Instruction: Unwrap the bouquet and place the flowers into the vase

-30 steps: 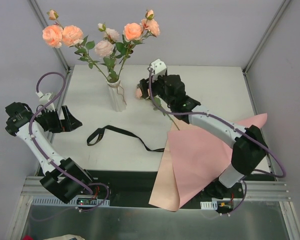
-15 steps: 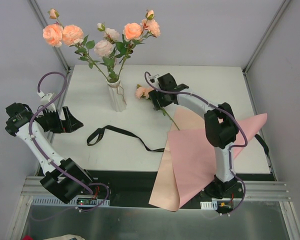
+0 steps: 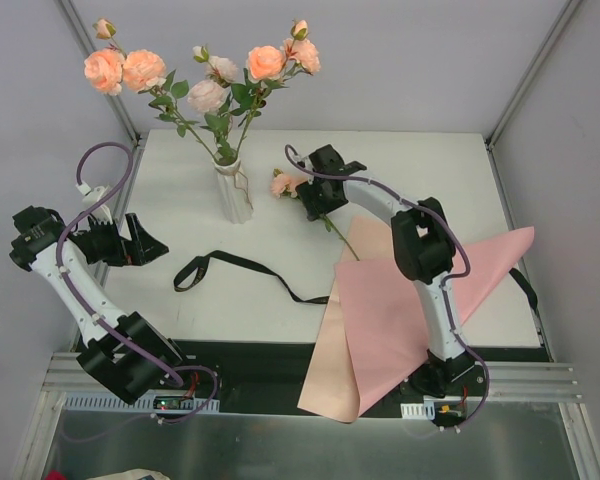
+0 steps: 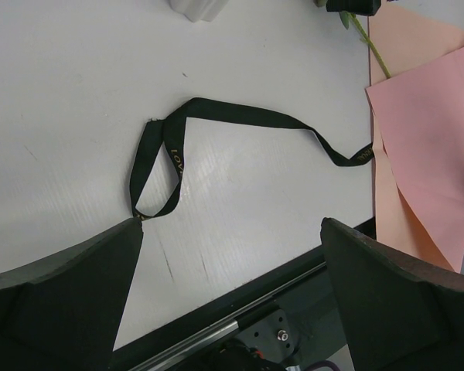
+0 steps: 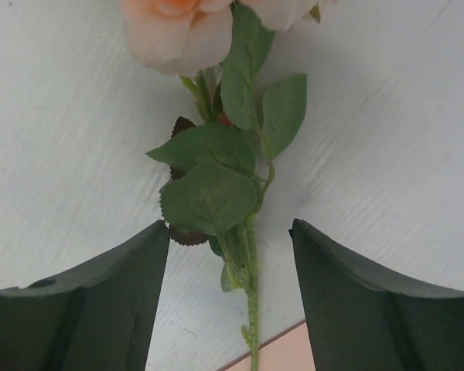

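One rose [image 3: 285, 184] lies on the worktop [image 3: 430, 165] just right of the vase [image 3: 235, 196]; my right end effector [image 5: 230, 232] straddles its stem [image 5: 252, 309], jaws apart, nothing held; light, springy, thin; I'd pinch below the leaves [image 5: 209, 197].

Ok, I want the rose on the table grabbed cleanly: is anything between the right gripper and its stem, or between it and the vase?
Nothing visible. The right gripper straddles the rose with open jaws, over bare table; the strip to the vase is bare too. The black ribbon lies nearer the arms, off that line.
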